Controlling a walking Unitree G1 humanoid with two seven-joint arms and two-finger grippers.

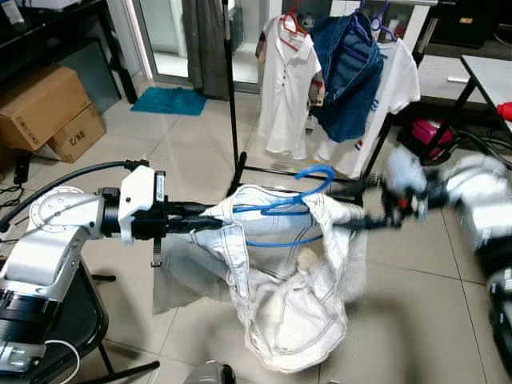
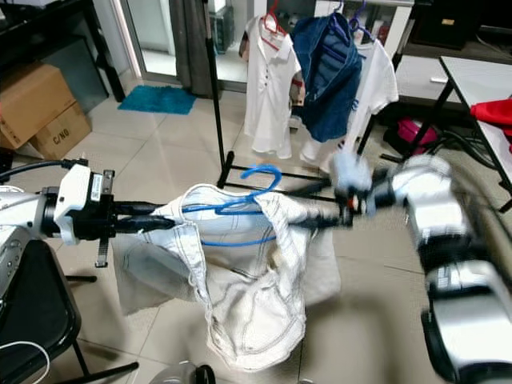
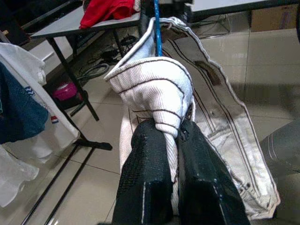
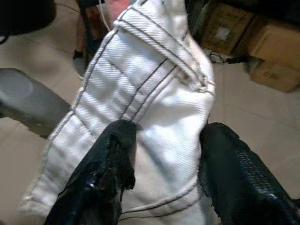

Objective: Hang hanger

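the left gripper (image 1: 210,222), at centre left of the head view, was clamped tight on a bunched corner of the white jacket (image 1: 288,304). the right gripper (image 1: 362,220), blurred at centre right, pinched the jacket's other side, its fingers (image 4: 103,173) partly spread around the cloth. the blue hanger (image 1: 298,204) sat inside the jacket at mid frame, hook up. behind, at upper centre, a clothes rack (image 1: 234,96) carried a white shirt (image 1: 286,88) and a blue jacket (image 1: 346,76). cardboard boxes (image 1: 48,108) stood at upper left.
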